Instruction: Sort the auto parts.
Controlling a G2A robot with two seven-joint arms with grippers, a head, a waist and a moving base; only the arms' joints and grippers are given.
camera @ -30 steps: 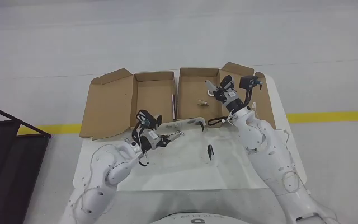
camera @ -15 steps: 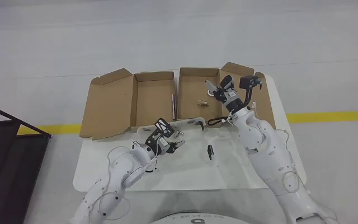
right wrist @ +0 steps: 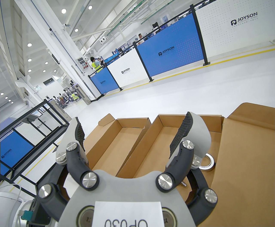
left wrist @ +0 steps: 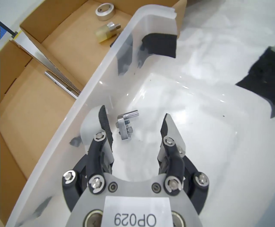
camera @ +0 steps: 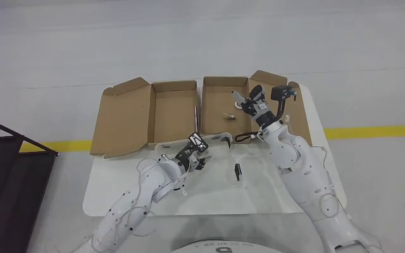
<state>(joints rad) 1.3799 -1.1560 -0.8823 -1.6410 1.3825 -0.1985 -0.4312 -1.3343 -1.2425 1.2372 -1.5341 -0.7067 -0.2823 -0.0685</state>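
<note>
My left gripper [left wrist: 137, 126] [camera: 201, 159] hangs open inside a clear plastic tray [left wrist: 103, 71] [camera: 218, 135]. A small metal bracket with a pin [left wrist: 126, 125] lies on the tray floor between its fingers, nearer one pad and untouched. My right gripper [right wrist: 132, 126] [camera: 240, 101] is open and holds nothing, raised over the right cardboard box [camera: 223, 95] [right wrist: 150, 154]. That box holds a metal ring [left wrist: 104, 11] [right wrist: 207, 161] and a yellowish cylinder part [left wrist: 106, 31] [camera: 229, 115]. A metal rod [left wrist: 62, 83] [camera: 196, 120] lies in the left cardboard box [camera: 171, 114].
A piece of black tape sticks to the right side of the tray. A black cable loop [camera: 245, 136] sits by the right box's front. Both boxes have open flaps standing outward. A black foam pad [left wrist: 161, 45] sticks to the tray's end.
My left arm has come down, bringing its gripper into the tray. The right arm has stayed still.
</note>
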